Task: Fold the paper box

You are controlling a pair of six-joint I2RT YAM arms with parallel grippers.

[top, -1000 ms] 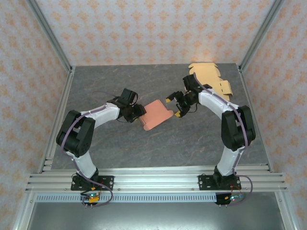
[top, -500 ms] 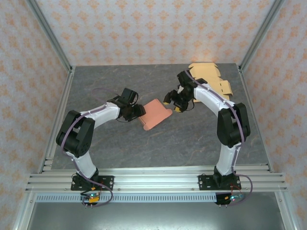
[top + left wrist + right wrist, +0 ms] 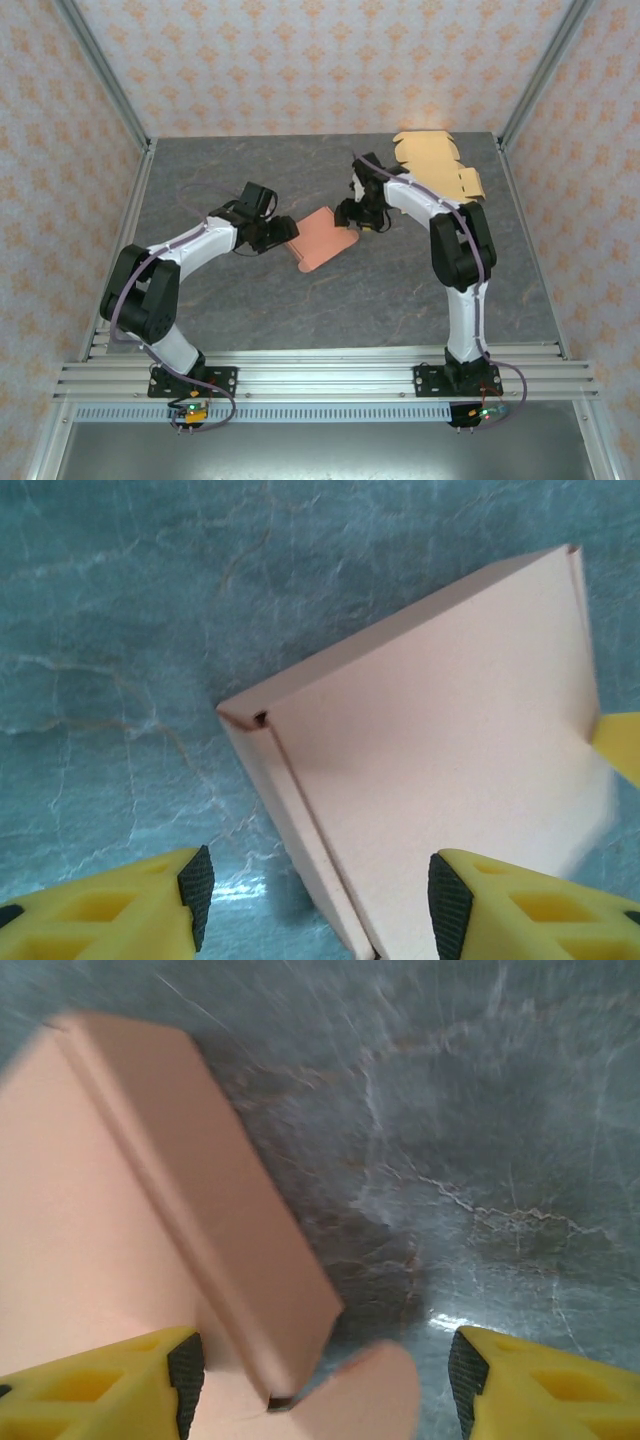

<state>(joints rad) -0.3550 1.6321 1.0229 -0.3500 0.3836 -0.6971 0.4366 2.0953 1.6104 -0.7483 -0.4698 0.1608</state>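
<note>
While both arms flank the box, a side-wall fold looks to be the step in hand.
Top view: the box (image 3: 325, 238) lies mid-table, long axis running near-left to far-right, between the left gripper (image 3: 288, 232) and right gripper (image 3: 352, 215). Left wrist: jaws released, straddling the box's creased edge without pinching it. Right wrist: jaws spread around a raised wall beside a rounded tab (image 3: 385, 1395); next, that wall probably needs pinching and tucking while the left steadies.

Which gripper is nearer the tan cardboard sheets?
Right. The right gripper is front-left of the tan sheets; the left gripper lies farther left, past the pink box.
</note>
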